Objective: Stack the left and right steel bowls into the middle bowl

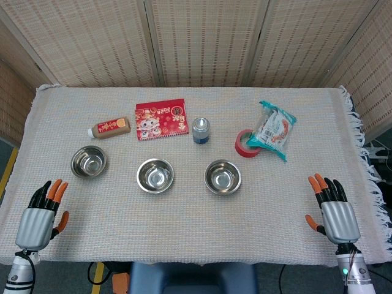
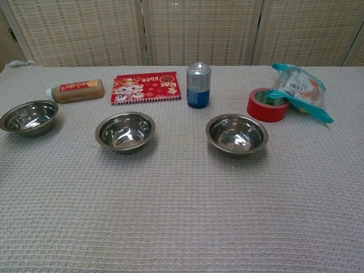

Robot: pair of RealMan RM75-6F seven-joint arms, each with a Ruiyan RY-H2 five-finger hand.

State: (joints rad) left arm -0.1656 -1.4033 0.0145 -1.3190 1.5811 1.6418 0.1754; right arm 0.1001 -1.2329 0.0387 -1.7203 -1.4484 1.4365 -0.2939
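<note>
Three steel bowls stand in a row on the cloth-covered table. The left bowl [image 1: 89, 162] [image 2: 29, 117], the middle bowl [image 1: 155, 175] [image 2: 125, 131] and the right bowl [image 1: 222, 176] [image 2: 236, 133] are all upright, empty and apart from one another. My left hand [image 1: 41, 214] hovers above the near left edge, fingers spread, holding nothing, much nearer me than the left bowl. My right hand [image 1: 332, 211] hovers above the near right, fingers apart and empty, far right of the right bowl. Neither hand shows in the chest view.
Behind the bowls lie a brown bottle on its side [image 1: 111, 127] [image 2: 76, 90], a red booklet [image 1: 161, 119] [image 2: 147, 87], a blue-and-silver can [image 1: 201, 130] [image 2: 198, 85], a red tape roll [image 1: 247, 144] [image 2: 267, 104] and a snack bag [image 1: 274, 128] [image 2: 301, 86]. Woven screens [image 1: 202, 37] stand behind the table.
</note>
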